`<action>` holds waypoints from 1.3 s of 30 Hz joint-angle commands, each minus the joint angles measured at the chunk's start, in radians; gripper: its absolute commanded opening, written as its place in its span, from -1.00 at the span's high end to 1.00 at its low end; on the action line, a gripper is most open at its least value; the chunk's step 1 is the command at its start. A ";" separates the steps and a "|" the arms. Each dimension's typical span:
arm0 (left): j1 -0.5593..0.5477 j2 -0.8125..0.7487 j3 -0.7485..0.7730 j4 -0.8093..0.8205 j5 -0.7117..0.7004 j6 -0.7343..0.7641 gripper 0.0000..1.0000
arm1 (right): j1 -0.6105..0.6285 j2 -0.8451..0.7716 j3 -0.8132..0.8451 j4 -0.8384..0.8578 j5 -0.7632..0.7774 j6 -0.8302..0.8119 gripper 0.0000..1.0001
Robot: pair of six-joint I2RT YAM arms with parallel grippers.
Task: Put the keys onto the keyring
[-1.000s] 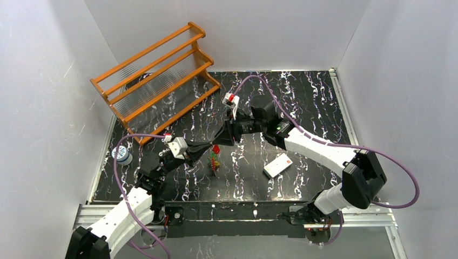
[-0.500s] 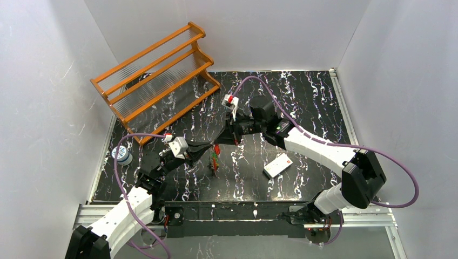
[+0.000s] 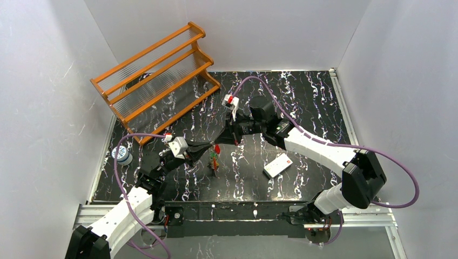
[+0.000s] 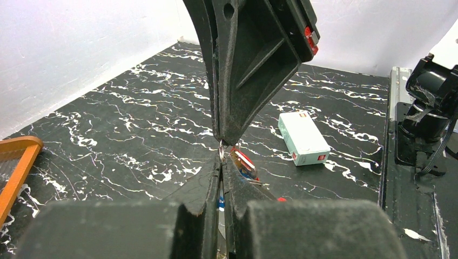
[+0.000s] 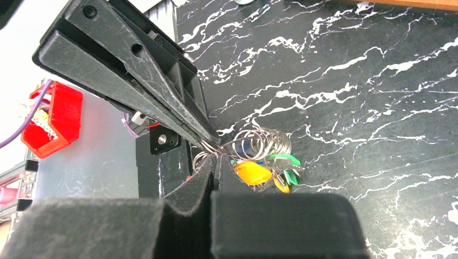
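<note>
The keyring [image 5: 263, 142], a cluster of thin silver loops, hangs in the air between my two gripper tips. Keys hang from it: yellow [image 5: 251, 172], green [image 5: 283, 159] and red [image 4: 244, 160]. The bunch shows in the top view [image 3: 214, 157] above the table's middle. My left gripper [image 4: 221, 157] is shut; a blue key head [image 4: 220, 202] and a silver blade show in the slit between its fingers, and a ring loop sits at its tip. My right gripper [image 5: 215, 161] is shut on a ring wire and meets the left tip from above [image 4: 233, 137].
A white box with a red mark [image 3: 277, 164] lies flat right of the bunch and also shows in the left wrist view [image 4: 302, 138]. An orange wooden rack [image 3: 155, 78] stands at the back left. A small blue-and-white spool [image 3: 123, 155] sits at the left edge.
My left gripper has stayed shut at the bunch, and the right one has just closed. The left tip has stayed still, and the hanging keys have shifted only a little.
</note>
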 commanded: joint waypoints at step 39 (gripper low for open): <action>-0.003 -0.018 0.004 0.066 0.015 -0.004 1.00 | -0.022 0.118 0.061 -0.071 -0.144 0.020 0.97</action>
